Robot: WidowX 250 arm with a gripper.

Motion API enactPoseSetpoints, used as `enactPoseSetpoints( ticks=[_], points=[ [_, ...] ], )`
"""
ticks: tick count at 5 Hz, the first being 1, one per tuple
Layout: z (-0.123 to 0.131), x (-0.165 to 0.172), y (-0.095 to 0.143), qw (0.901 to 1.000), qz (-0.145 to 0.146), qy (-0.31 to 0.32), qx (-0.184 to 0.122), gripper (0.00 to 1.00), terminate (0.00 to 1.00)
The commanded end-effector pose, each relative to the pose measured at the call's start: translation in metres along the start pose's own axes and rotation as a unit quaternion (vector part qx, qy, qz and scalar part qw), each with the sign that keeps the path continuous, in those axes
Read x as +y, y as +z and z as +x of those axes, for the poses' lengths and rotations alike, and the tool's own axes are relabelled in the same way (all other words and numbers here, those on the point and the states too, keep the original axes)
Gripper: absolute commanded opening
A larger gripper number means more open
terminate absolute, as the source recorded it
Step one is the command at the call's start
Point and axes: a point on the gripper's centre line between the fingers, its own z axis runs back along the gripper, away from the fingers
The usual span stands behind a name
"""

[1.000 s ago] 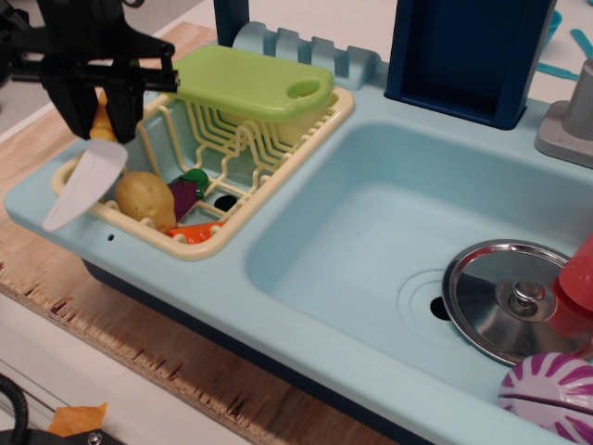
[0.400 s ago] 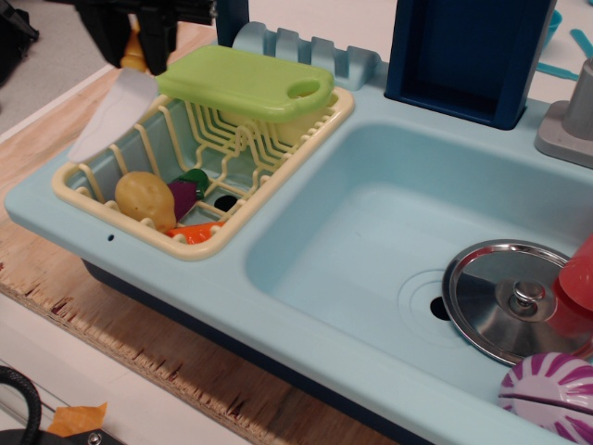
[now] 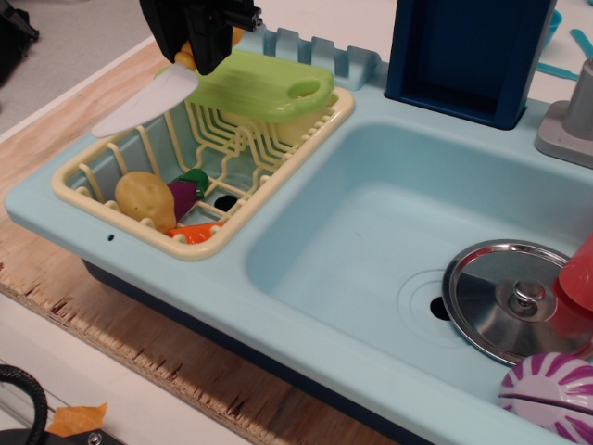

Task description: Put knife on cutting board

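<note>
Start with the big light-blue toy sink (image 3: 306, 278), smooth plastic, with a deep basin on the right. In its left part sits the cream dish rack (image 3: 93, 199), made of thin bars. The cutting board (image 3: 264, 83) lies flat across the far end of that rack. It is lime green, smooth, with round corners and an oval hole at its right end.

Your gripper (image 3: 199, 51) is black and hangs at the board's far left corner. It is closed on the knife (image 3: 148, 100), pinching the yellow handle. The wide white blade slants down and to the left, out over the rack's left rim, so it points away from the board. The board lies just to the right of the blade. You likely need to carry the knife right so its whole length is over the green.

Down in the rack lie a tan potato (image 3: 144, 197) and other small toy foods.
</note>
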Motion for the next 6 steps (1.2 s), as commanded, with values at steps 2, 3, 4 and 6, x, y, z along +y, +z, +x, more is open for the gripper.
enactPoseSetpoints(
  ticks=[2, 3, 4, 6],
  points=[
    [0.031, -0.007, -0.009, 0.9975, -0.032, -0.061, -0.019, 0.00, 0.00],
    [0.038, -0.009, -0.014, 0.9961, -0.043, -0.073, -0.023, 0.00, 0.00],
    [0.048, -0.010, -0.020, 0.9935, -0.053, -0.094, -0.035, 1.00, 0.00],
    [0.059, -0.007, -0.017, 0.9910, -0.064, -0.104, -0.055, 1.00, 1.00]
  ],
)
